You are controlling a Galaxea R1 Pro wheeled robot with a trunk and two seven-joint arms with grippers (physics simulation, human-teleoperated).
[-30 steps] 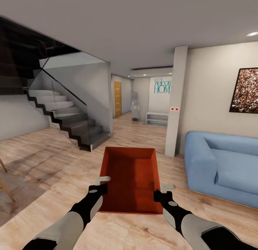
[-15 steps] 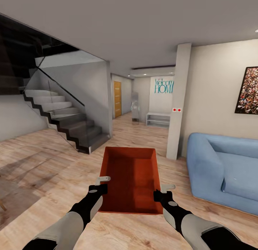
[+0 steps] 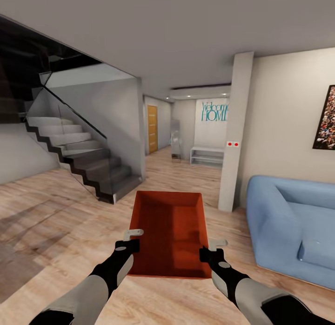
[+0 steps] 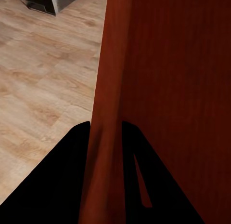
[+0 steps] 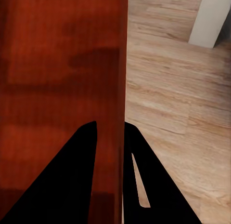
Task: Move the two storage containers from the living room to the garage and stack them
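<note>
Everything around me has slid across the head picture since a second ago: the sofa and the wall picture sit further toward the right edge and the stairs have drifted left, so it is my camera that has moved forward, while the bin and both arms hold the same place in front of me.

From the head camera, I have the storage container (image 3: 168, 232) carried out ahead of my trunk, open side up, over the light wood floor (image 3: 60, 222) of the living room. My left gripper (image 3: 132, 239) is clamped on its left wall about midway along, and my right gripper (image 3: 210, 249) is clamped on the right wall likewise. A blue sofa (image 3: 291, 222) stands to my right beside a white pillar (image 3: 236, 129); a staircase (image 3: 77, 159) rises at my left, and a hallway with an orange door (image 3: 152, 128) lies straight on.

On the left wrist camera, the two dark fingers (image 4: 67, 185) straddle the thin orange-red wall, one on each face, pinching it, with wood planks beyond.

On the right wrist camera, the fingers (image 5: 72, 185) likewise grip the container's wall between them, inside face on one side, floor and the pillar's foot on the other.
</note>
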